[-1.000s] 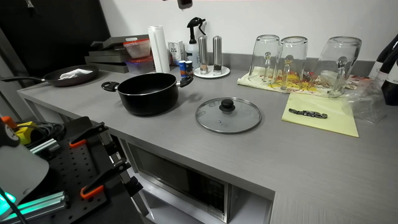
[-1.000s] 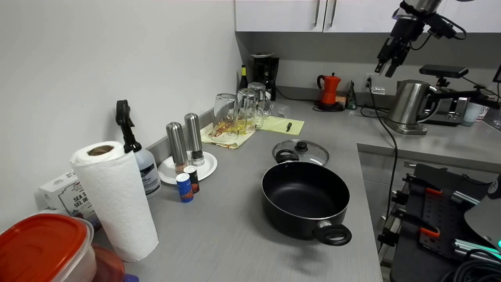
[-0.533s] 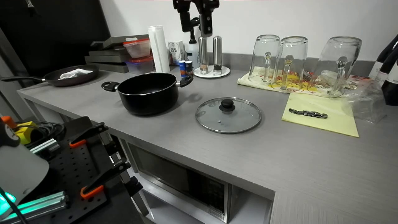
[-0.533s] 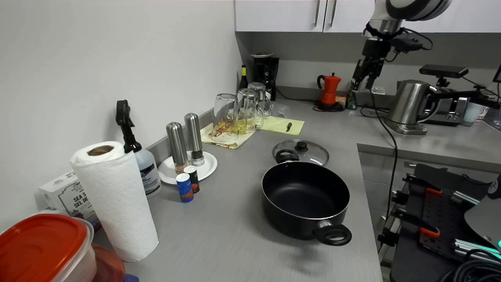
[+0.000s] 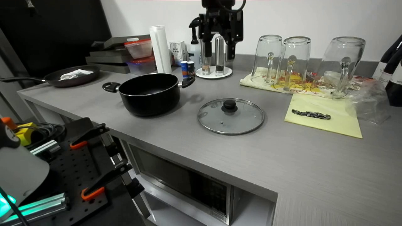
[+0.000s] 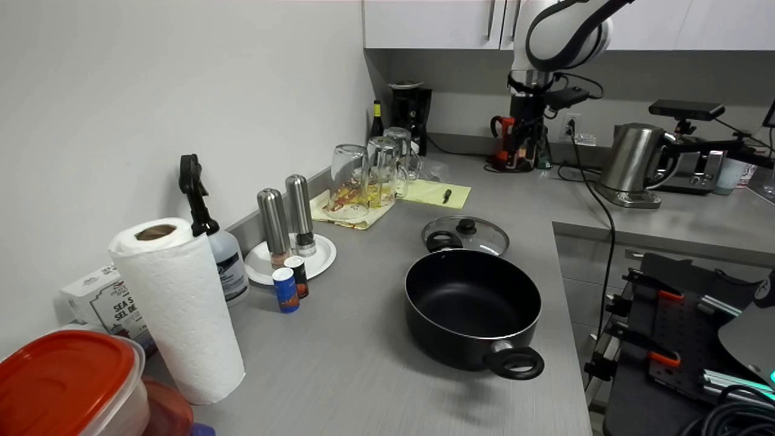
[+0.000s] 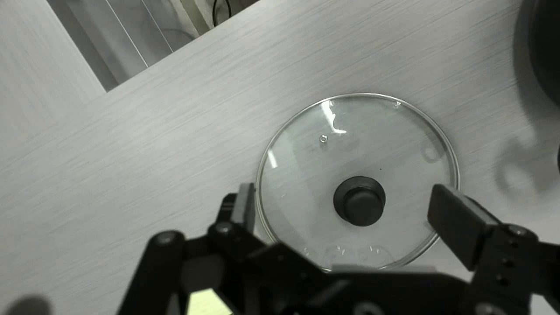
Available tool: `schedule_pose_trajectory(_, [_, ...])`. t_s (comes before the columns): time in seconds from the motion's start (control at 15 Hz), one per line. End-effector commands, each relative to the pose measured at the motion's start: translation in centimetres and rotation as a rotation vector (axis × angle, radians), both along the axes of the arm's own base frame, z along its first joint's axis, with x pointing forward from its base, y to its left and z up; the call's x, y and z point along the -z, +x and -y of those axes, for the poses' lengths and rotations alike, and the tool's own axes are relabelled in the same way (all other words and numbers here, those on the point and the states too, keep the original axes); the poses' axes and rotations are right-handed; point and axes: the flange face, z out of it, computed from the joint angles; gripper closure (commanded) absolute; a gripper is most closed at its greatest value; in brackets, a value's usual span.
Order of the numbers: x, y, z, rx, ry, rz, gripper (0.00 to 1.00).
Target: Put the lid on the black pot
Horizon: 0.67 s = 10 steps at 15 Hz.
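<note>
The clear glass lid with its black knob lies flat on the grey counter beside the black pot. In an exterior view the pot's far handle partly hides the lid, and the pot stands open and empty. My gripper is open and empty, pointing down well above the counter. In the wrist view the gripper has its fingers spread wide, with the knob between them and the lid below. The pot's dark edge shows at the right.
Upturned glass mugs stand on a cloth near the wall. A yellow sheet with a small dark object lies right of the lid. Two mills on a white plate, a paper towel roll and a frying pan stand behind.
My open gripper has come down from the top of the exterior views and moved across towards the lid, from out of view or high up to above it. The lid and pot have not moved.
</note>
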Motion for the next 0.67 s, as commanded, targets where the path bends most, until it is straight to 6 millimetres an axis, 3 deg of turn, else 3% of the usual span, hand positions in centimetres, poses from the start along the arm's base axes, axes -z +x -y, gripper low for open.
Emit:
schedule_pose_trajectory(0.0, [3.1,4.9,-0.3,-0.018,-0.006,-0.053,0.0])
schedule_pose_trajectory(0.27, [6.5,8.0,-1.1,-0.052,0.002,-0.083,0.0])
schedule_pose_trajectory(0.6, [9.8,10.5,-2.1,-0.083,0.011,-0.121,0.0])
